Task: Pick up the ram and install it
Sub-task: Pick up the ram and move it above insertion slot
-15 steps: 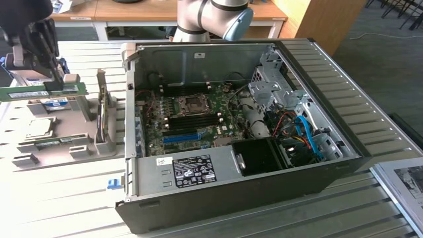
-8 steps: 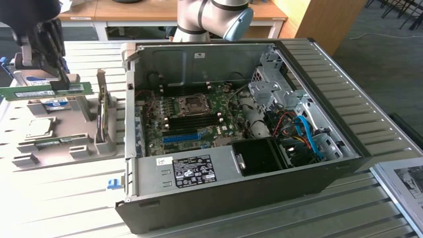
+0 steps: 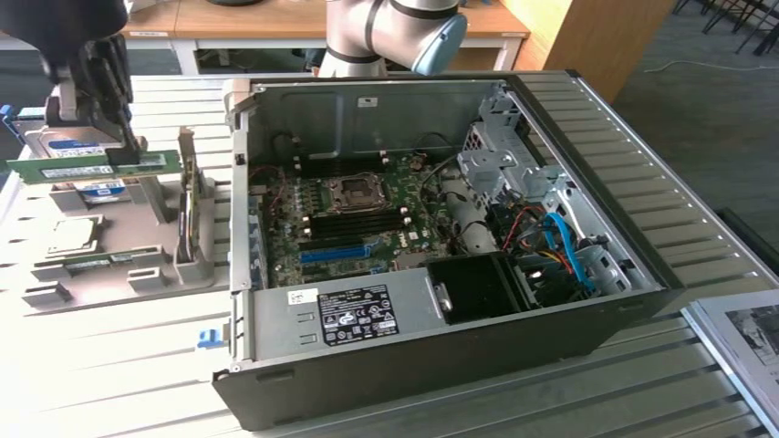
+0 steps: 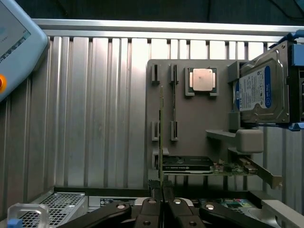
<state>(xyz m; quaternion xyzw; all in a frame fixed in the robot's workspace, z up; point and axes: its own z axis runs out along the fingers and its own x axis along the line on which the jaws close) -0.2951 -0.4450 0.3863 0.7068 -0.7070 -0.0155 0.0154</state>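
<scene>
The ram (image 3: 88, 168) is a long green stick with a pale label. It hangs level above the grey parts tray (image 3: 116, 290) at the exterior view's left, and my gripper (image 3: 126, 157) is shut on it a little right of its middle. In the wrist view the ram (image 4: 160, 133) shows edge-on as a thin line running out from between my closed fingers (image 4: 151, 205), with the tray (image 4: 199, 126) behind it. The open computer case (image 3: 633, 301) lies to the right, its motherboard (image 3: 347, 219) facing up with dark memory slots beside the CPU socket.
The tray carries a silver hard drive (image 4: 262, 90) with a blue-white label, a square CPU chip (image 4: 202, 79) and a graphics card (image 4: 190, 164) standing on edge. A pendant (image 4: 14, 42) lies on the slatted table. A small blue clip (image 3: 207, 339) sits by the case's corner.
</scene>
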